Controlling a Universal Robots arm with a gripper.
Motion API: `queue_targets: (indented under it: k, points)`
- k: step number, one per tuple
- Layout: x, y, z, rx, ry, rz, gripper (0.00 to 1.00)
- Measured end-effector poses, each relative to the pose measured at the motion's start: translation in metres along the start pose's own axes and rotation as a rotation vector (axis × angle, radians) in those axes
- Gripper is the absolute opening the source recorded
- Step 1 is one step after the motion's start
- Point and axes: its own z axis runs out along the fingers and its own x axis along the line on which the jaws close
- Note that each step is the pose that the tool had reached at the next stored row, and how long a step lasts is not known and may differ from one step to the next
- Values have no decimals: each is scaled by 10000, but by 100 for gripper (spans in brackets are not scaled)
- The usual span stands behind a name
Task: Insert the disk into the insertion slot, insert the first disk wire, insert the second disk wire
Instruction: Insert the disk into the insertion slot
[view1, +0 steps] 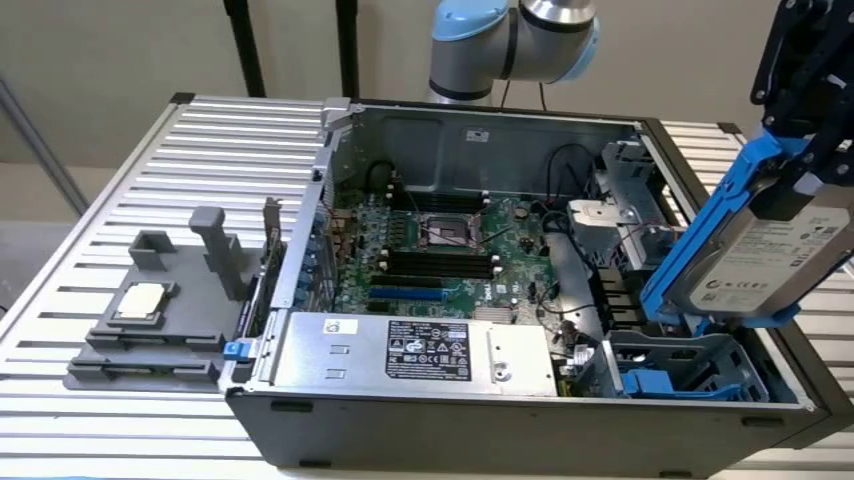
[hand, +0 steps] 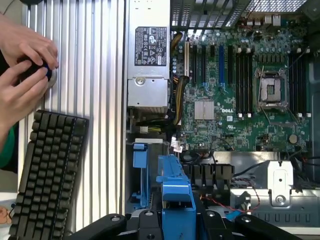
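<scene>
The disk, a silver-grey drive with a white label in a bright blue carrier, hangs tilted on edge over the open computer case at the exterior view's right. My black gripper is shut on its upper part. Below it, in the case's near right corner, sits the insertion slot, a grey-blue bay with blue rails and nothing inside. In the wrist view the carrier's blue edge sticks out between my fingers, above the bay's blue rail. Cables lie beside the bay; I cannot tell which are the disk wires.
A silver power supply with a black label lies along the case's front wall, next to the motherboard. A grey plastic stand sits on the slatted table. A keyboard and a person's hands are beside the case.
</scene>
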Motion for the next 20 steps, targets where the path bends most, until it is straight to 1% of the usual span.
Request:
queue_targets:
  k: [3,4,7,10,11,13,16,20]
  points:
    - [24,4,48,0,0,0,32]
    - [44,7,63,1,-14,-1,32]
    - [143,18,85,-2,-130,-6,32]
    - [242,28,101,-5,-301,-11,32]
    - [269,35,108,-6,-340,-13,32]
    - [293,63,124,-6,-368,-15,32]
    - [296,112,160,-5,-392,-15,32]
    - [295,119,211,-2,-410,-25,32]
